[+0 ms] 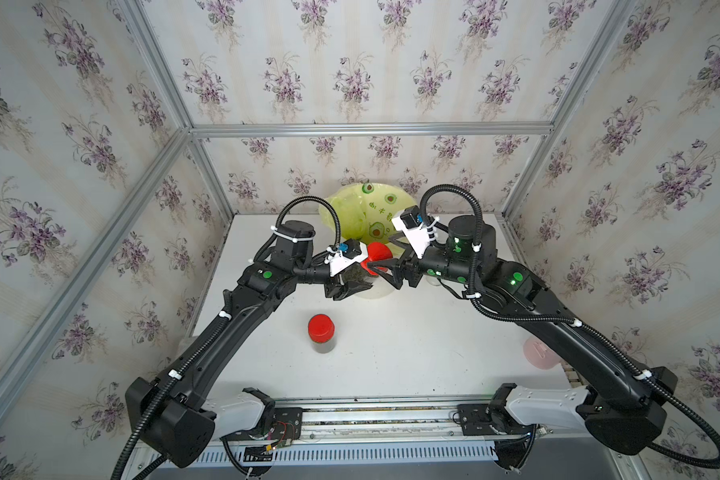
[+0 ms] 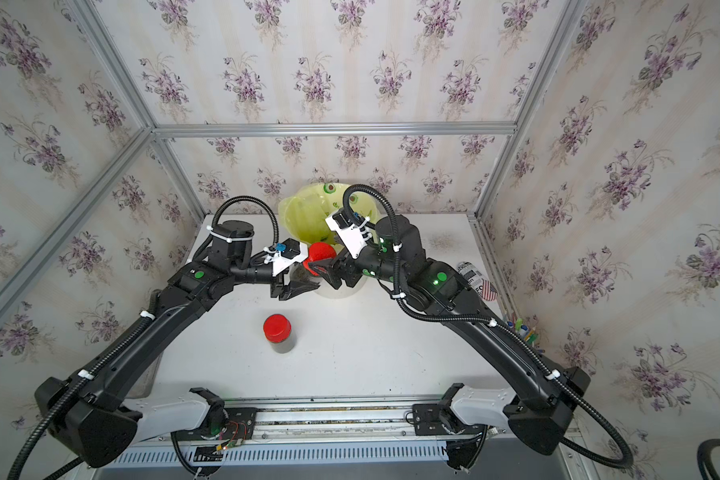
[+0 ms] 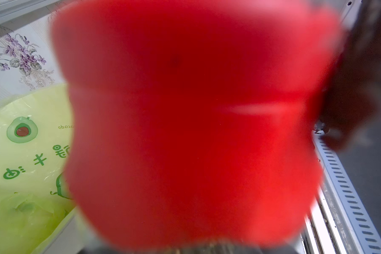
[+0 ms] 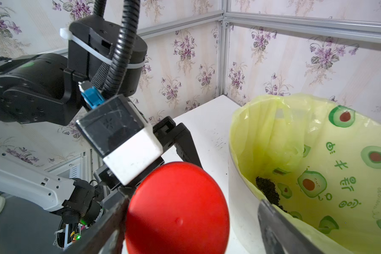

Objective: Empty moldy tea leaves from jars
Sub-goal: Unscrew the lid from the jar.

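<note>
A red lid, not yet off, is straddled by the right gripper, jaws parted, its jar clamped in the left gripper beside the bin at the far edge of the table. Some tea leaves are already binned; a capped jar is left mid-table.

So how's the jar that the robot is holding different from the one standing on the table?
The held jar is lifted off the table in the left gripper, beside the lined bin; the table jar stands free on it. The held jar leans, its lid between the right gripper's open jaws; the table jar is upright and untouched. Both keep red lids on, but only the held jar holds dark tea leaves.
</note>
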Action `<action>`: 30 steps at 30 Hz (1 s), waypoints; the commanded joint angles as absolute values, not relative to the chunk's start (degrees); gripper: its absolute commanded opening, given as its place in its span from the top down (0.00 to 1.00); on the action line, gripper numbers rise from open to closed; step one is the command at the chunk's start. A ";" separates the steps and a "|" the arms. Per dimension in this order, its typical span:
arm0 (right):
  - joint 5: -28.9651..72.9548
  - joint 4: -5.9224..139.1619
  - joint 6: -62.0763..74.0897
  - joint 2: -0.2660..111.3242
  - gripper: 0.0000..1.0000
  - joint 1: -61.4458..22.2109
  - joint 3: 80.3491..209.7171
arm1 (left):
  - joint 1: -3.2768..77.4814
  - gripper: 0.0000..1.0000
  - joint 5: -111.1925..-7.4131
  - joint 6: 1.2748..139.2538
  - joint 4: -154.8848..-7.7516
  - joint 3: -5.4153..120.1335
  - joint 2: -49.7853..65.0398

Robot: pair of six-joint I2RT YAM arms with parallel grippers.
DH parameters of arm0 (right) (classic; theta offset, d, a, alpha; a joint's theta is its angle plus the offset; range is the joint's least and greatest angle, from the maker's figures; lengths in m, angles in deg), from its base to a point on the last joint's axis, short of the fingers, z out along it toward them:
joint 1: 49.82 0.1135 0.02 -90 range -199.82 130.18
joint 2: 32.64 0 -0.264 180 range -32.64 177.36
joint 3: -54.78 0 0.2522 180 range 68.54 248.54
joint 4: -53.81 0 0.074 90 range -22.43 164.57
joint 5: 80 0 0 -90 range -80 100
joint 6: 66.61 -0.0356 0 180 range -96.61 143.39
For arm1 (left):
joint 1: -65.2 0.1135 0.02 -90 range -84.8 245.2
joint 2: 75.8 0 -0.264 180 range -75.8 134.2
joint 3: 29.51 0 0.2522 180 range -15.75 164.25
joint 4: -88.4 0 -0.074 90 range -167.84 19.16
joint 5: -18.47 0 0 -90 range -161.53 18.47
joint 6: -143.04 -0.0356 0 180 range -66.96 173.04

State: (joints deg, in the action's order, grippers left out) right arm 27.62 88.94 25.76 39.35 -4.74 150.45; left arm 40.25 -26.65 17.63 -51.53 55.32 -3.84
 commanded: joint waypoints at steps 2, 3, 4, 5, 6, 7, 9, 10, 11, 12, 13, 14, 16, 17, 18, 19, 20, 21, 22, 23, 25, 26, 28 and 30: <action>31.57 89.62 28.16 40.35 0.21 -5.26 151.58 | 40.26 0.34 -25.24 17.58 -52.96 55.36 -3.62; 32.12 89.87 28.45 40.57 0.23 -5.26 151.78 | 40.26 0.34 -25.17 17.58 -52.92 55.36 -3.64; 32.35 89.90 28.64 40.80 0.26 -5.30 151.93 | 40.32 0.34 -25.20 17.54 -52.88 55.36 -3.62; 32.45 90.15 28.90 40.94 0.30 -5.35 152.21 | 40.32 0.34 -25.17 17.54 -52.88 55.36 -3.57; 32.50 90.39 29.23 41.02 0.33 -5.36 152.41 | 40.33 0.34 -25.26 17.56 -52.83 55.36 -3.60; 32.50 90.43 29.59 41.10 0.35 -5.48 152.46 | 40.32 0.34 -25.29 17.48 -52.86 55.36 -3.57; 32.63 90.85 30.37 41.18 0.40 -5.54 152.79 | 40.34 0.34 -25.28 17.36 -52.79 55.30 -3.68; 32.96 91.22 30.86 41.26 0.43 -5.66 152.99 | 40.25 0.34 -25.27 17.36 -52.77 55.29 -3.70; 33.49 91.77 31.43 41.35 0.46 -5.84 153.21 | 40.32 0.34 -25.22 17.34 -52.70 55.34 -3.73; 33.84 92.16 31.92 41.46 0.48 -6.04 153.28 | 40.35 0.34 -25.21 17.10 -52.63 55.29 -3.80; 34.34 92.54 32.50 41.54 0.49 -6.29 153.27 | 40.33 0.34 -25.25 17.01 -52.61 55.27 -3.86; 34.85 92.95 33.38 41.55 0.51 -6.47 153.19 | 40.31 0.34 -25.29 16.90 -52.53 55.27 -4.04; 35.95 93.38 34.68 41.48 0.53 -6.94 152.68 | 40.31 0.33 -25.17 16.86 -52.44 55.31 -4.24; 36.49 93.37 35.36 41.39 0.54 -7.23 152.34 | 40.33 0.33 -25.10 16.69 -52.44 55.20 -4.34; 37.05 93.26 36.07 41.29 0.54 -7.49 151.90 | 40.33 0.33 -24.95 16.58 -52.37 55.20 -4.40; 38.00 93.20 36.96 41.19 0.54 -7.86 151.70 | 40.33 0.33 -24.64 16.51 -52.30 55.25 -4.43; 38.91 93.29 37.74 41.04 0.55 -8.18 151.59 | 40.33 0.33 -24.42 16.35 -52.26 55.25 -4.46; 39.76 93.08 38.75 40.93 0.55 -8.43 151.34 | 40.37 0.33 -24.16 16.36 -52.18 55.27 -4.43; 40.61 92.91 39.71 40.80 0.56 -8.82 151.23 | 40.33 0.33 -23.73 16.19 -52.09 55.27 -4.35; 41.59 92.75 40.57 40.78 0.57 -9.22 151.16 | 40.33 0.33 -23.37 16.12 -52.01 55.29 -4.37; 44.28 92.00 41.90 40.67 0.59 -10.43 151.23 | 40.37 0.33 -22.68 15.91 -51.82 55.32 -4.33; 46.02 91.93 42.94 40.69 0.59 -10.98 151.26 | 40.34 0.33 -22.63 15.79 -51.67 55.29 -4.26; 48.52 91.90 44.93 40.75 0.59 -11.86 151.38 | 40.35 0.33 -22.75 15.60 -51.23 55.43 -4.29; 50.57 93.08 47.31 41.13 0.59 -12.51 151.96 | 40.33 0.33 -22.38 15.23 -50.86 55.44 -4.40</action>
